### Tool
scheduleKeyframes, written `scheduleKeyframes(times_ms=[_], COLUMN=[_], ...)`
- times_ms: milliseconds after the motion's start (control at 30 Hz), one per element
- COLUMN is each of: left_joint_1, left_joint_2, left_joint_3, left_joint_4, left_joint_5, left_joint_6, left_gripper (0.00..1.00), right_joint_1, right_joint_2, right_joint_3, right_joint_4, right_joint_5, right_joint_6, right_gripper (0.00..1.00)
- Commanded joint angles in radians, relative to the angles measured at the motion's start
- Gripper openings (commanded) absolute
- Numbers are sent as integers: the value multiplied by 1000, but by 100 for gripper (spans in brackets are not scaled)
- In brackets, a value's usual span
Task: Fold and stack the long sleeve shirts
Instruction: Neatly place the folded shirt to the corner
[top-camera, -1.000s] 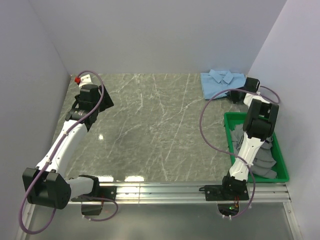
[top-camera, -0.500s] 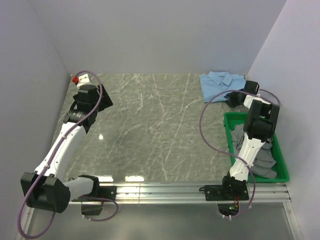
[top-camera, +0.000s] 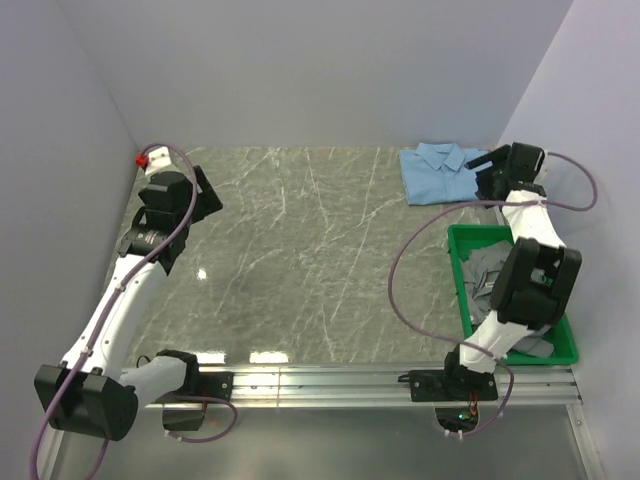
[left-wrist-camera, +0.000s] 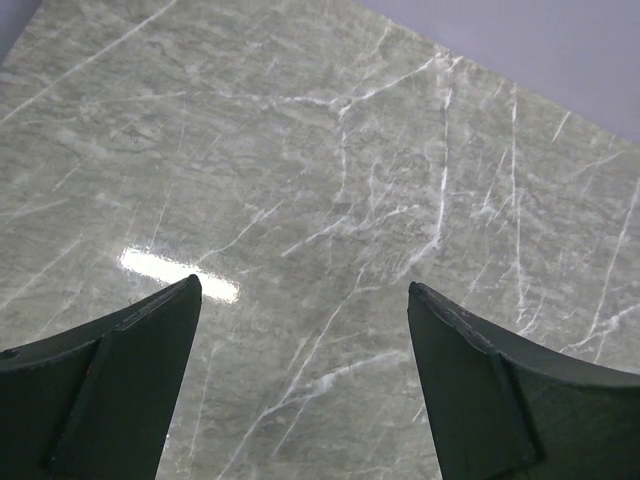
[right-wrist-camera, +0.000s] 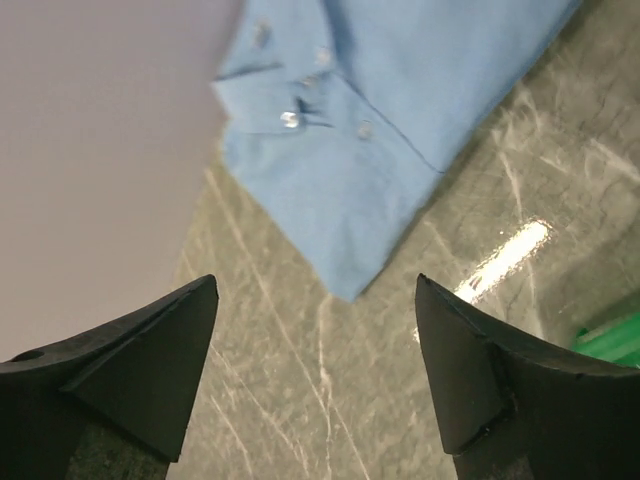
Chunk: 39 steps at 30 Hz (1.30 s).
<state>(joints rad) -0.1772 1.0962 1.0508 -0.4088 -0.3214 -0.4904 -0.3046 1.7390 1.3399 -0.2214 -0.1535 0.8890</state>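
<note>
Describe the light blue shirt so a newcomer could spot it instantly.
Go to the marble table's far right corner, just beyond the green bin. A folded light blue shirt with a pointed collar lies there; the bin's clothes are grey.

A green bin (top-camera: 475, 232) sits at the marble table's (top-camera: 300, 250) right edge.

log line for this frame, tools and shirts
left tool: open, over table | right tool: open, above blue shirt | blue shirt: far right corner | grey cloth: in green bin
</note>
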Motion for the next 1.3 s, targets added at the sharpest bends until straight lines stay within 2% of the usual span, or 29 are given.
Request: scheduleKeyframes(times_ms=[0,133,267,400,467,533,700,933,1033,1267], left_joint_1=[4,4,4,4,4,4,-1,-2,-2,-5], left_joint_2=[-56,-90,-142,-179,-208,-234,-375,-623,-720,-940], left_joint_3=[0,12,95,195,254,290,298,131,-21,-293], left_joint_4=[31,10,-85,-180,-220,-272,-314,-271,-233,-76], left_joint_5=[-18,-31,-13,18,12,-4,-94,-281,-332,-291], left_joint_6=[10,6,3,12,35,49,75,84,66,52], left_gripper=[92,99,99,99,99,99,99,99,99,99], right_joint_1=[44,110,183,183,183,249,357,417,438,450], right_joint_2=[-213,-418,-648,-951,-1042,-1157,-1375,-1578,-1607,-1664], right_joint_3=[-15,10,18,-65,-105,-131,-280,-475,-516,-620], right_joint_4=[-91,-228,-328,-299,-292,-300,-302,-257,-253,-185], right_joint_5=[109,259,365,390,423,491,522,514,513,526], right_joint_6=[-126,-252,-350,-390,-436,-473,-524,-559,-585,-642], right_gripper=[89,91,90,91,91,91,91,91,91,91])
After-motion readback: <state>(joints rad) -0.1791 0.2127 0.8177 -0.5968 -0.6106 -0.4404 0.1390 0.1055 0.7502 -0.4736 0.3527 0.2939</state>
